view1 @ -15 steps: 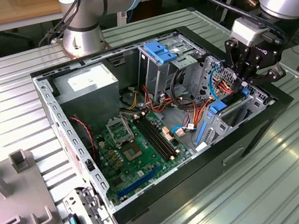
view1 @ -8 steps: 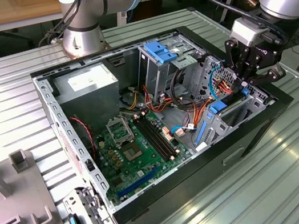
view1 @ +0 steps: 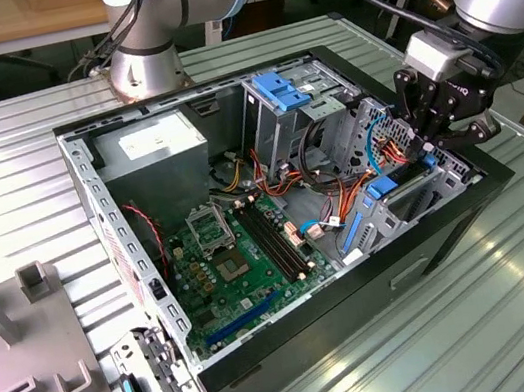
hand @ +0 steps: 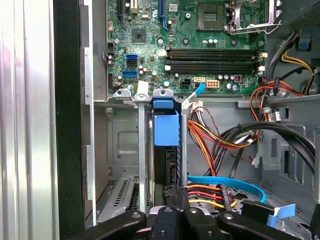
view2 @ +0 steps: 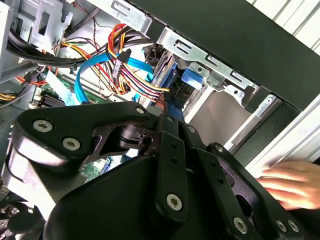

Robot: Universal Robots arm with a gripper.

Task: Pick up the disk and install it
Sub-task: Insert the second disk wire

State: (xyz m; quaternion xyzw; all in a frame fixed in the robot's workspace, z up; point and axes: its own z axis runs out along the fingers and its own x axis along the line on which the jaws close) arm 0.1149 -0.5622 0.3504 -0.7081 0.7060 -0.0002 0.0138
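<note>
One gripper (view1: 451, 130) hangs at the case (view1: 430, 227) edge on the exterior view's right. You see the disk (hand: 165, 150) standing on edge in its bay, blue rail up, fingers (hand: 172, 197) shut right at its near end beside the cables (hand: 220, 140).

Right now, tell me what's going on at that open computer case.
The robot arm's gripper is at the drive bay at the front of the open computer case, on the exterior view's right. The disk stands on edge in a metal bay slot, blue rail upward, and the gripper is right at its near end. Coloured power cables run beside it. A person's hand rests outside the case.
</note>
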